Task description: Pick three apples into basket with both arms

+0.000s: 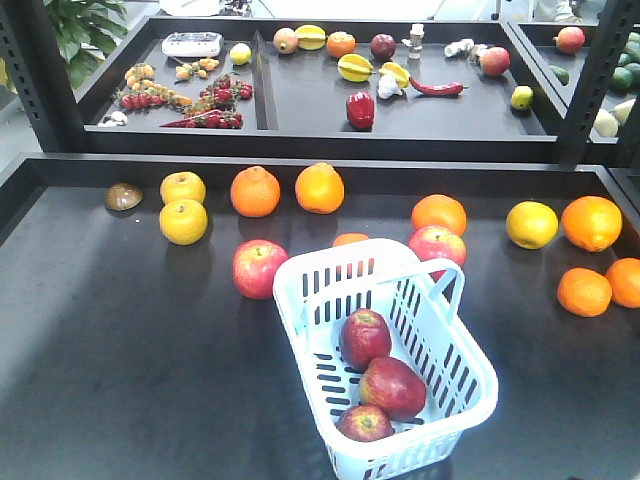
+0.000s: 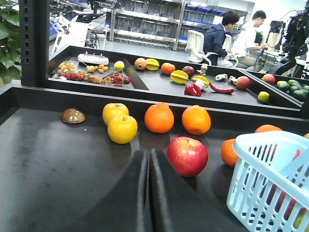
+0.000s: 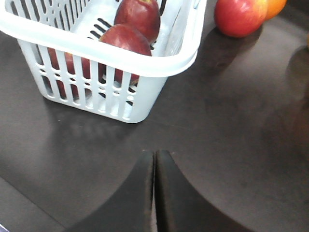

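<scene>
Apples (image 1: 380,378), three in all, lie inside the basket (image 1: 478,392) just ahead of the right claw (image 3: 154,159). Both claws are clenched and empty; the left claw (image 2: 147,159) sits above the bench (image 1: 120,360).

A dark table (image 1: 120,380) with a raised black rim fills the foreground. Behind it sits a second black tray table (image 1: 300,95), split by a divider and strewn with produce. A black perforated post (image 2: 34,43) rises at the left, and green plant leaves (image 2: 8,38) show beside it. Farther back in the left wrist view, grey shelving (image 2: 145,21) lines the wall. Two people (image 2: 236,36) sit at a desk, one on a white chair (image 2: 197,44). The floor there is pale grey. The light is bright and even, with soft glare on the tabletop.
</scene>
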Tool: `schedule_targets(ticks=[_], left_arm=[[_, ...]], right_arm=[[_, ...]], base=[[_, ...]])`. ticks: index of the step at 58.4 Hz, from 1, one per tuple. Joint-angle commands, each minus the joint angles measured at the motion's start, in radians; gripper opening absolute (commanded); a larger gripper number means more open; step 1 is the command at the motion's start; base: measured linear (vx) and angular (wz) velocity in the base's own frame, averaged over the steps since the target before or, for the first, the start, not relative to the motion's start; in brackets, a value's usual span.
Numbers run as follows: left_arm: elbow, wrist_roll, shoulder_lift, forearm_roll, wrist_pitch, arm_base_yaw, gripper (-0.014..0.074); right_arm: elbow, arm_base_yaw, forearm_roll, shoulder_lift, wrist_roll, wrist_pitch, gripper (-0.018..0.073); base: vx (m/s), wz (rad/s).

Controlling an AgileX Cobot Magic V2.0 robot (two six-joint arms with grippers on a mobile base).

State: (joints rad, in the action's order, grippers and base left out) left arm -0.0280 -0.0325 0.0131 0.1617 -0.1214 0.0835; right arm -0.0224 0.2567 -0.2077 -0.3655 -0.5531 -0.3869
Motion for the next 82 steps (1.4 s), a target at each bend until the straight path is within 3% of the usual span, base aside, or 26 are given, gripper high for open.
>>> schedule_targets(ticks=[1, 14, 26, 38, 51, 56, 61, 68, 72, 76, 82], left_arm=[[0.025, -0.010, 0.013, 0.008, 0.070, -0.003, -0.0006], [0.025, -0.010, 0.013, 0.008, 0.070, -0.003, -0.0006], [0.025, -0.010, 0.013, 0.008, 0.070, -0.003, -0.0006], [0.025, -0.010, 0.013, 0.008, 0.070, -0.003, -0.0006], [0.025, -0.010, 0.013, 0.008, 0.070, -0.003, -0.0006], [0.025, -0.010, 0.013, 0.008, 0.070, -0.003, -0.0006], [0.025, -0.010, 0.013, 0.008, 0.070, -0.003, -0.0006], [0.025, -0.010, 0.013, 0.007, 0.071, -0.003, -0.0006], [0.025, -0.010, 0.013, 0.007, 0.071, -0.003, -0.0006], [0.025, -0.010, 0.013, 0.007, 0.071, -0.003, -0.0006], [0.025, -0.010, 0.013, 0.007, 0.071, -0.003, -0.0006]], right_arm=[[0.019, -0.001, 0.009, 0.081, -0.004, 0.097, -0.0009], [0.026, -0.035, -0.022, 0.268, -0.011, 0.118, -0.0009], [0.027, -0.109, -0.038, 0.281, -0.011, 0.125, -0.0009], [0.027, -0.109, -0.036, 0.281, -0.011, 0.132, -0.0009], [0.065, -0.109, -0.015, 0.296, 0.018, 0.306, -0.0009], [0.065, -0.109, 0.038, 0.332, 0.127, 0.359, -0.0009], [0.065, -0.112, 0.156, 0.369, 0.304, 0.375, -0.0009], [0.065, -0.161, 0.345, 0.389, 0.641, 0.360, -0.0009], [0.065, -0.192, 0.403, 0.389, 0.818, 0.319, -0.0009], [0.065, -0.221, 0.415, 0.389, 0.918, 0.286, -0.0009], [0.065, -0.242, 0.415, 0.389, 0.956, 0.288, -0.0009]], base=[[0.00, 0.00], [0.00, 0.00], [0.00, 0.00], [0.00, 0.00], [0.00, 0.00], [0.00, 0.00], [0.00, 0.00], [0.00, 0.00], [0.00, 0.00], [0.00, 0.00], [0.00, 0.00]])
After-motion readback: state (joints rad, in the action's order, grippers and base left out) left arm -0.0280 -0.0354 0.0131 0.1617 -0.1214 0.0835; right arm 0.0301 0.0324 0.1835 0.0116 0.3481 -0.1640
